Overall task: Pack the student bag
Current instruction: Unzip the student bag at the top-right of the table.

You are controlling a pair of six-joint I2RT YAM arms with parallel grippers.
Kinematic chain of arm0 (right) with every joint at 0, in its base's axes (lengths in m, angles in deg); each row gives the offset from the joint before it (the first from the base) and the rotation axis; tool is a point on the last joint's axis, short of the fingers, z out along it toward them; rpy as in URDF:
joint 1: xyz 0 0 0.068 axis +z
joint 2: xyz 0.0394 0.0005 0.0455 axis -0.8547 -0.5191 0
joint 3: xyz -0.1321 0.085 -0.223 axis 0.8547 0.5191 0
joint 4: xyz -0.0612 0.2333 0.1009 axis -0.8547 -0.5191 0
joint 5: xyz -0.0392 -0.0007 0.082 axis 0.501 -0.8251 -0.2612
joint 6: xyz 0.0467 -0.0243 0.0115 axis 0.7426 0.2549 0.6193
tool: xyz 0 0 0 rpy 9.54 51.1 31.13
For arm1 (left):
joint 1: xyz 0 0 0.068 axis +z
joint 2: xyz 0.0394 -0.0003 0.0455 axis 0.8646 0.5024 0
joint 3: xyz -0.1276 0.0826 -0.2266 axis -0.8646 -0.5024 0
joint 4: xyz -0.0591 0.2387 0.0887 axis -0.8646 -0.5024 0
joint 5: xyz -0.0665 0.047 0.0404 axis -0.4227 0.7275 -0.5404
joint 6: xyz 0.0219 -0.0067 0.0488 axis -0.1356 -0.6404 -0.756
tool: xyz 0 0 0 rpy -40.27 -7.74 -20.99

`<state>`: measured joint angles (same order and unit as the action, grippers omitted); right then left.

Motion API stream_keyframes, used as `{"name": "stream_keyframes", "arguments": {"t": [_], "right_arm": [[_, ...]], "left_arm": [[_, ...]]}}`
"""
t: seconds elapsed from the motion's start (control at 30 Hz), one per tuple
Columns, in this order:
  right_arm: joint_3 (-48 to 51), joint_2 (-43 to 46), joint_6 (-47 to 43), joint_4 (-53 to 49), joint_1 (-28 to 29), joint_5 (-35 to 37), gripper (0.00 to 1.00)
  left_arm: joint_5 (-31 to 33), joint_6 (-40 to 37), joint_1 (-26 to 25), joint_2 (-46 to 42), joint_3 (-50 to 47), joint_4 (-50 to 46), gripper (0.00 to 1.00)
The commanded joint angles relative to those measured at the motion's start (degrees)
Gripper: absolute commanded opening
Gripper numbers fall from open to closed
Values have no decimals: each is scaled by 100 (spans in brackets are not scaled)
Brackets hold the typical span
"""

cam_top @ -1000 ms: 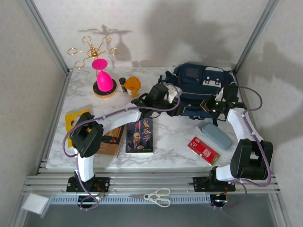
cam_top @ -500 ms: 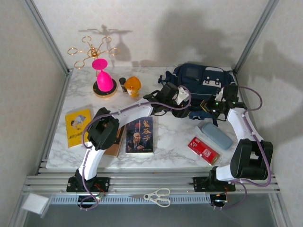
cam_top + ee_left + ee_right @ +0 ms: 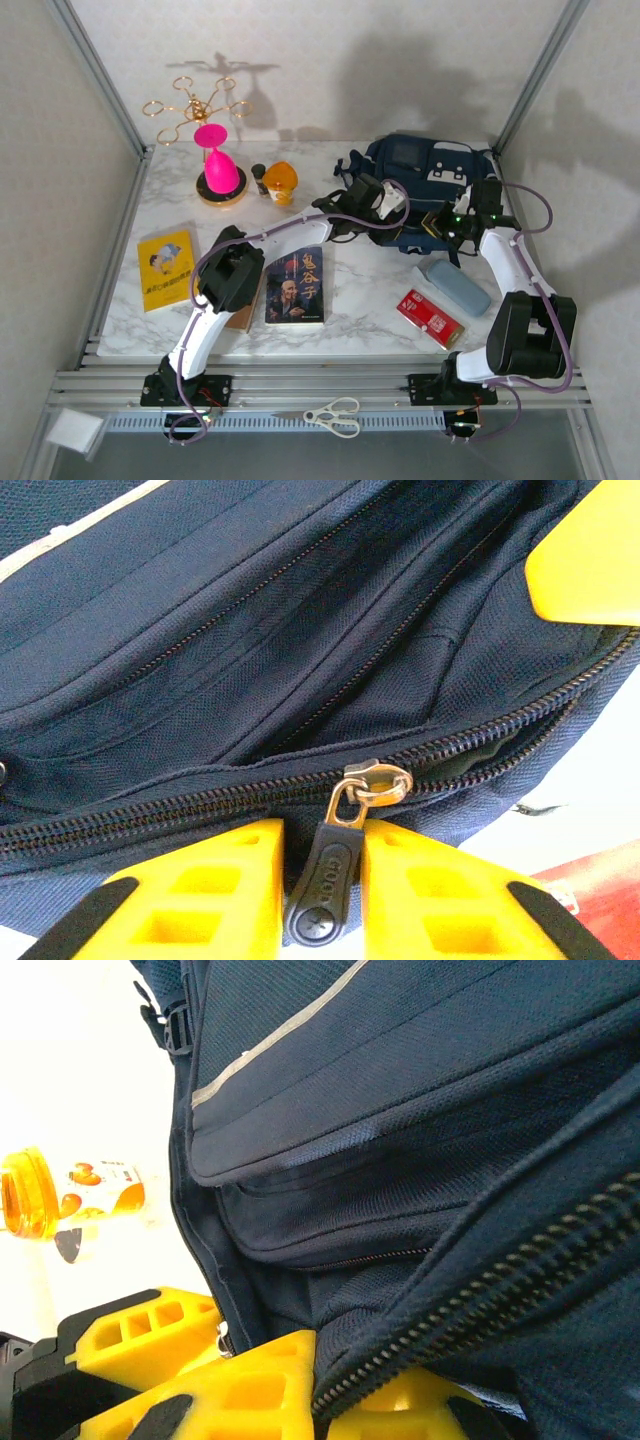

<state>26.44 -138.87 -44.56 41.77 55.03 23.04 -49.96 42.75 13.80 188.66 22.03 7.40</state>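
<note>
The student bag (image 3: 425, 170) is a navy-blue backpack with white patches, lying at the back right of the table. In the left wrist view my left gripper (image 3: 322, 852) is closing on the black zip pull (image 3: 325, 885) of the bag's long zip (image 3: 150, 815), with the brass slider (image 3: 376, 781) just above the fingers. My left gripper (image 3: 386, 205) sits at the bag's front edge. Just to its right, my right gripper (image 3: 441, 226) is shut on the bag's zip edge (image 3: 470, 1300), and that fabric runs between its yellow fingers (image 3: 250, 1385).
A dark-cover book (image 3: 297, 285), a yellow book (image 3: 165, 268) and a brown book (image 3: 238, 305) lie at front left. A grey-blue case (image 3: 455, 285) and a red packet (image 3: 430, 316) lie at front right. A pink cup (image 3: 218, 170), an orange jar (image 3: 281, 180) and a small bottle (image 3: 260, 178) stand at the back.
My left gripper has travelled to the right along the bag's front edge, closing the distance to the right gripper. The right arm has stayed where it was.
</note>
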Motion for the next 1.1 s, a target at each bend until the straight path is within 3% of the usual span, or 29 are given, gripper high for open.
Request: {"name": "stream_keyframes", "arguments": {"t": [0.0, 0.1, 0.33, 0.63, 0.73, 0.93, 1.03, 1.07], "right_arm": [[-298, 9, -183, 165, 36, -254, 0], [-389, -35, -251, 121, 32, -134, 0], [-705, -361, -540, 106, 293, -23, 0], [-1628, -1102, -1219, -477, 1293, -68, 0], [-1733, -1099, -1460, -830, 1224, 277, 0], [-1678, -929, -1401, -1022, 421, 482, 0], [-1566, -792, -1223, -957, 275, 562, 10], [-1470, -721, -1102, -887, 279, 467, 18]], "left_arm": [[170, 40, -28, 63, 171, 25, 15], [212, 65, 22, -64, 16, 18, 1], [416, 362, 113, -821, -1125, 484, 0], [815, 1300, 63, -2189, -2937, 994, 0], [1104, 1649, -42, -2543, -3253, 1077, 0], [973, 2463, -408, -2424, -3108, 1491, 0], [1002, 2612, -582, -2010, -2710, 1562, 0], [1061, 2660, -606, -1879, -2596, 1590, 0]]}}
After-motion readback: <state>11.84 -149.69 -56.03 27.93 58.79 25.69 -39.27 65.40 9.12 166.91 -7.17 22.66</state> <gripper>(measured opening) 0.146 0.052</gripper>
